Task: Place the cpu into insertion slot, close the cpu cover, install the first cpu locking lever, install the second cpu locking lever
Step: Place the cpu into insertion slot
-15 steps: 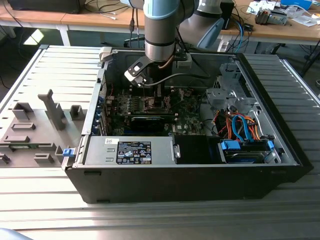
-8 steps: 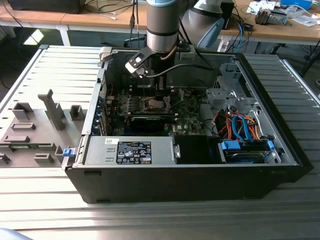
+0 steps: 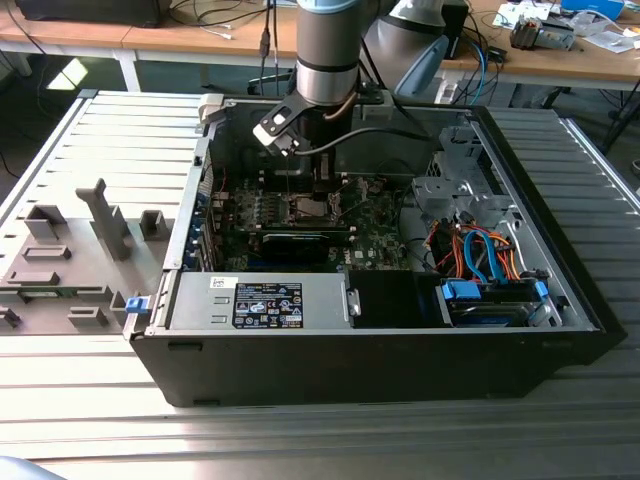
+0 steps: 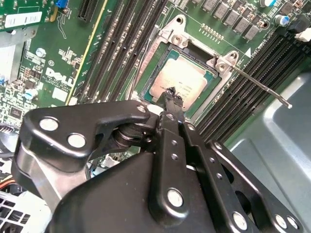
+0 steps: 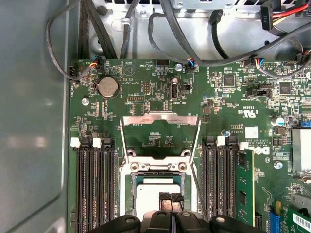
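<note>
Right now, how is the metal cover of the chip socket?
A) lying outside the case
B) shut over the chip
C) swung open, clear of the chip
C: in the first wrist view the cover stands swung back from the socket, leaving the chip bare.

The hand [image 5: 170, 198] covers part of the cpu [image 5: 148, 199] in both wrist views.
</note>
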Motion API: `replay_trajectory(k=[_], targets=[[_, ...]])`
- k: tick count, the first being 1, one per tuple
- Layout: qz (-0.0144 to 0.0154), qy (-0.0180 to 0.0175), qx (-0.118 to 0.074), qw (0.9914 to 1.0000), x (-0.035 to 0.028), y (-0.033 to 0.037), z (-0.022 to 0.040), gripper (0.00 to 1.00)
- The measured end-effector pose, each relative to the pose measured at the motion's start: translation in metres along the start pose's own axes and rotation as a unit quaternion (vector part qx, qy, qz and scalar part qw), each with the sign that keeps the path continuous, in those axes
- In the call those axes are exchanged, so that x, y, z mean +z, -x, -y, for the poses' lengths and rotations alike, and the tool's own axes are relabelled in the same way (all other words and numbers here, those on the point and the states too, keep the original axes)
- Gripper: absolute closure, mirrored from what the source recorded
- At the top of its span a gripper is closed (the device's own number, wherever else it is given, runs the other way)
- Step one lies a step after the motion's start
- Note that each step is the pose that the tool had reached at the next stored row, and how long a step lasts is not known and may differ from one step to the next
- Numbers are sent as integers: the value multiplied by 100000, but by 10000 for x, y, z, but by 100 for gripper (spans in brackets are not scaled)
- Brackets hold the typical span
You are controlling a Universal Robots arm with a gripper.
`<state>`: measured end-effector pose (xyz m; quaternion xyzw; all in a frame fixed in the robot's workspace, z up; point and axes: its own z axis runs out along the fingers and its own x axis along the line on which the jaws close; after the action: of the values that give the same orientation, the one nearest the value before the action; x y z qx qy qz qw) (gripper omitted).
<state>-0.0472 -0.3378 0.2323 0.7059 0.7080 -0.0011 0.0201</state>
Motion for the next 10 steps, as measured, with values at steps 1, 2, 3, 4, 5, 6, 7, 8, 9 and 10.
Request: replay_trajectory(k=[1,2,3,4,5,6,7,8,9,10], targets=[[-10,6,0,100000,-6,0,0,89],[-11,6,0,100000,-30,1,-1,89],[-12,8,0,100000,-53,1,-2,89],[-10,8,1,100000,-68,2,-2,89],[-11,7,1,100000,-76,2,-2,89],[-13,9,2,100000,-87,2,-2,89],[-9,8,1,100000,-96,3,-3,89],[-12,9,-2,100000,-108,3,-3,89],[-11,5,-2,100000,-116,3,-3,89],[-11,6,0,100000,-132,4,-4,89]])
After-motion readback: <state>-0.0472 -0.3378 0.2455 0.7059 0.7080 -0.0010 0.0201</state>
